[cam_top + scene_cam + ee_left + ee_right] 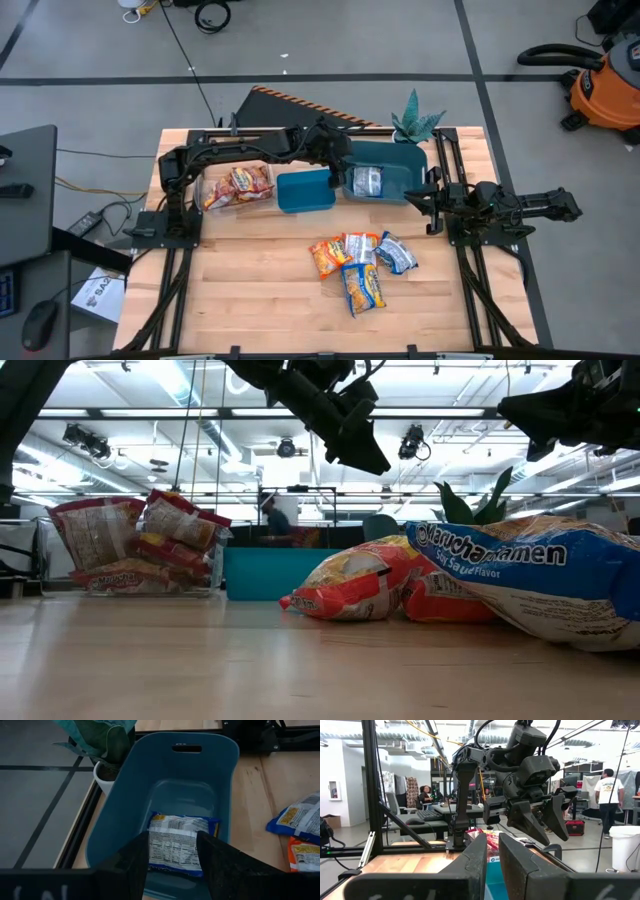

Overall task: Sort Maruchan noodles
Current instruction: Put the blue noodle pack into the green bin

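My left gripper (172,867) hangs open above the large teal bin (400,165), over a blue-silver noodle packet (179,842) that lies flat on the bin's floor. In the low view that gripper (355,445) is well above the table. Red packets (238,187) are stacked in a clear box. A smaller teal bin (305,190) stands between the box and the large bin. Orange-yellow and blue-silver packets (360,262) lie in a loose pile on the table. My right gripper (432,200) waits at the table's right edge, fingers together but for a thin slit, touching nothing.
A potted plant (415,125) stands at the far edge just behind the large bin. The wooden table (250,290) has bare room on its near left part. The arms' black frames run along both side edges. People sit and stand in the room beyond.
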Robot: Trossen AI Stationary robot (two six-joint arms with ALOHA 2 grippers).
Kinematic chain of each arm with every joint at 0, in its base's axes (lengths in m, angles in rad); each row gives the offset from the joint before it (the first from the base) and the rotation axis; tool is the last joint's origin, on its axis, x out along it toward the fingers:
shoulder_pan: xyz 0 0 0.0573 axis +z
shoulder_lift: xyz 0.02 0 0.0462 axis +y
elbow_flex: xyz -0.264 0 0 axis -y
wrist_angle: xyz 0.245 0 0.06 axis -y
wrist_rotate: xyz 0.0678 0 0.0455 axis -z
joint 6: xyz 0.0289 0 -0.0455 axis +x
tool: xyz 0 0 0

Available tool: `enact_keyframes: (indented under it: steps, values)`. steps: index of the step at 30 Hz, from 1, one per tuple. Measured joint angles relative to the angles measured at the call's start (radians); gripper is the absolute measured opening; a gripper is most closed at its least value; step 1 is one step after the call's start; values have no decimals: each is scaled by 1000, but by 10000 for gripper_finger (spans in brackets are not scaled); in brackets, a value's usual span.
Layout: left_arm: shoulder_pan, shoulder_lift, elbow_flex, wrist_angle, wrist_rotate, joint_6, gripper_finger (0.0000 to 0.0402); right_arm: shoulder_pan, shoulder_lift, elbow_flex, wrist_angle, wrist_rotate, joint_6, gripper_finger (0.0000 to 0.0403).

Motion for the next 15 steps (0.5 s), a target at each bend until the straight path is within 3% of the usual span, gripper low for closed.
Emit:
enact_keyframes:
  steps: [15]
  values:
    - [0,0,0,-26,0,0,169,0,0,0,0,0,0,55]
